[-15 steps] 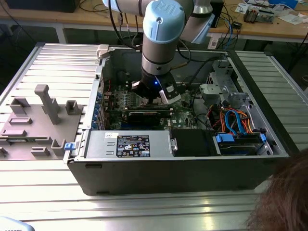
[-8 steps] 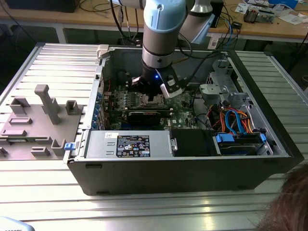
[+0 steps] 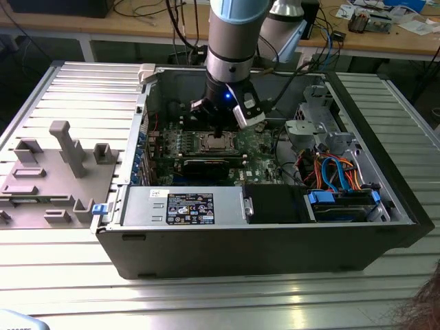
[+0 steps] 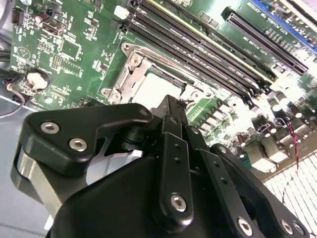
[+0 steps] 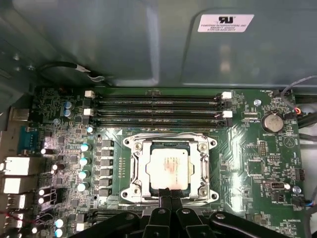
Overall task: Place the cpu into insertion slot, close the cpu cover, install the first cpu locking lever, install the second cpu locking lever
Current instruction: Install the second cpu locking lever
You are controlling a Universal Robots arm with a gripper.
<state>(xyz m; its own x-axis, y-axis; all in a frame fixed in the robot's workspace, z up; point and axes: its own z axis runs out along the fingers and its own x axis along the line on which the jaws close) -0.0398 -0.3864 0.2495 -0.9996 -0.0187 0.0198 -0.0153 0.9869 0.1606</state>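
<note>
First wrist view: fingers (image 5: 171, 196) closed (touching cpu cover (image 5: 170, 146)).

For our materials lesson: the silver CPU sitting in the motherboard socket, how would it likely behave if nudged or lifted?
The cpu looks like a flat metal-topped square, so probably stiff and unlikely to roll or tip. Its smooth, shiny top suggests it may be slippery to grip. Seated inside the cpu cover, it likely would not slide when nudged sideways.

A white printed sticker (image 5: 226, 23) sits on the case wall (image 5: 124, 44) beyond the hand (image 5: 171, 195). A black label (image 3: 190, 208) of symbols lies on the power supply housing (image 3: 134, 206), well apart from the hand. Neither's fine print is legible.
</note>
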